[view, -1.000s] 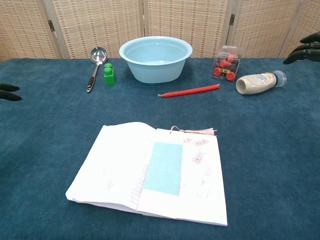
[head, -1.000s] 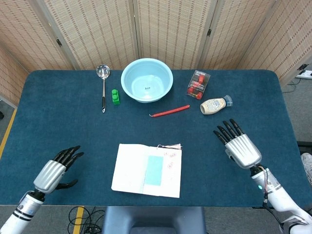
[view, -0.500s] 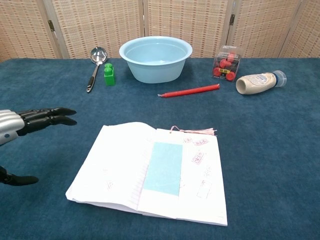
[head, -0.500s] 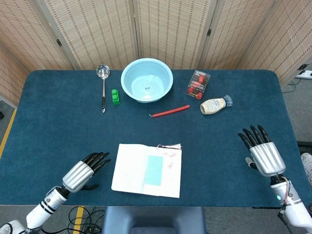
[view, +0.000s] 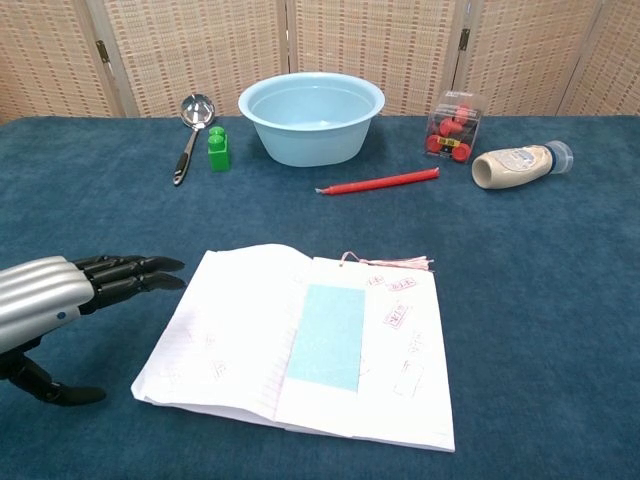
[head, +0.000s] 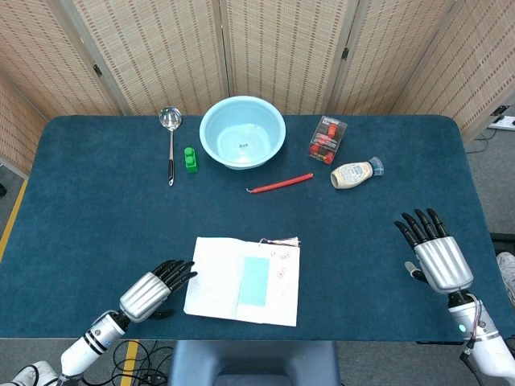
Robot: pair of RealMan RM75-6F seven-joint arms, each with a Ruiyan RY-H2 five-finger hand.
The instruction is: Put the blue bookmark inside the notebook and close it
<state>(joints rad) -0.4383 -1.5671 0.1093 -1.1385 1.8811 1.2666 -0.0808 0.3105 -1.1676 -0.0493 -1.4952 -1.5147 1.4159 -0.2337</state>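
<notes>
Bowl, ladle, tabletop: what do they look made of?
Bowl: likely plastic, going by its uniform pale blue, thin rim and soft, satiny sheen.
Ladle: shiny metal cup with mirror-like reflections; dark handle end, possibly plastic.
Tabletop: covered in dark teal fabric, felt- or carpet-like, with a matte, fuzzy texture and no glare.

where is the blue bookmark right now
The blue bookmark lies flat on the right page of the open notebook, near the front middle of the table in both views, with the left hand just left of the notebook.
</notes>
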